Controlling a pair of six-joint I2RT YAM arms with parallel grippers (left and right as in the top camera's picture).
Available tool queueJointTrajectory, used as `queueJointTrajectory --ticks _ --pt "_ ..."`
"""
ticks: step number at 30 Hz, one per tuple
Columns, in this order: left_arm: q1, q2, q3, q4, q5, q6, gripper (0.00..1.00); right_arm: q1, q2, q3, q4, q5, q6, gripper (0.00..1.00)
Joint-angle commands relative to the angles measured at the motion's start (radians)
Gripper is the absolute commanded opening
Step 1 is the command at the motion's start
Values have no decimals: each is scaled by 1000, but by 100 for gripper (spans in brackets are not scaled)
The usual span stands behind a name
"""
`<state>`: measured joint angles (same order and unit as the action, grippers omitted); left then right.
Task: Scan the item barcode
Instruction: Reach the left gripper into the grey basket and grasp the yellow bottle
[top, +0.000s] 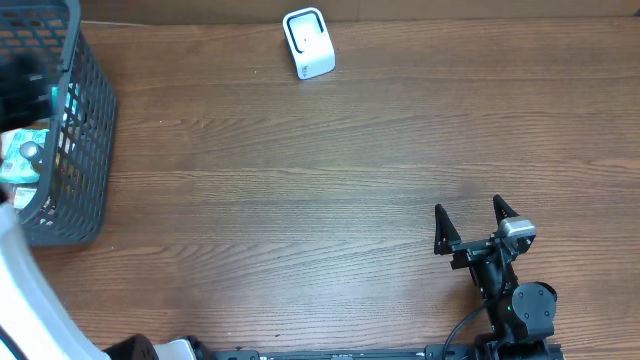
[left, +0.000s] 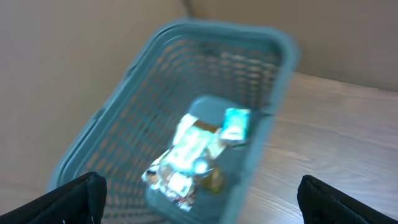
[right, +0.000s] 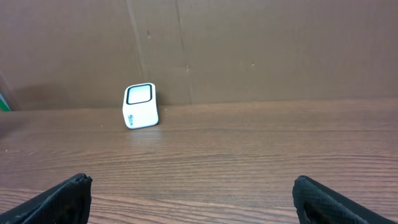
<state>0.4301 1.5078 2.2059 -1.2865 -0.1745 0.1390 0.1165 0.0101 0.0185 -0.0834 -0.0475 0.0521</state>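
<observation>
- Shiny packaged items (left: 193, 155) are seen ungrasped in the teal plastic mesh basket (left: 278, 87).
- Left pincer (left: 199, 180) and right pincer (top: 468, 205) are held released.
- White boxy scanner (top: 308, 42), upper centre, is not yet used.

You get even, soft light on overhead and right wrist, both sharp; your left wrist view is smeared, basket (left: 217, 26) and items (left: 186, 155) blurred

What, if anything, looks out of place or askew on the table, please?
Nothing stands out. The white scanner stands upright at the far side of the table, the basket sits upright at the left with its packets inside, and nothing lies spilled. The left wrist view is blurred.
</observation>
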Motion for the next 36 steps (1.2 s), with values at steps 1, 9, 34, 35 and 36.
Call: queueJointTrajectory --ticks 1,9,34,35,36 --pt "170 54 14 3 160 30 100 -6 -7 -11 2 1 -4 100" --pt "324 242 14 -2 272 31 100 -6 -7 -11 3 1 -4 100" --pt "233 665 -11 -119 321 111 99 -6 -7 -11 2 1 -4 100" --pt "232 673 -11 -119 321 113 100 -6 -7 -11 3 1 -4 100" --pt "232 683 -12 -120 321 116 100 -6 -7 -11 3 1 -4 100"
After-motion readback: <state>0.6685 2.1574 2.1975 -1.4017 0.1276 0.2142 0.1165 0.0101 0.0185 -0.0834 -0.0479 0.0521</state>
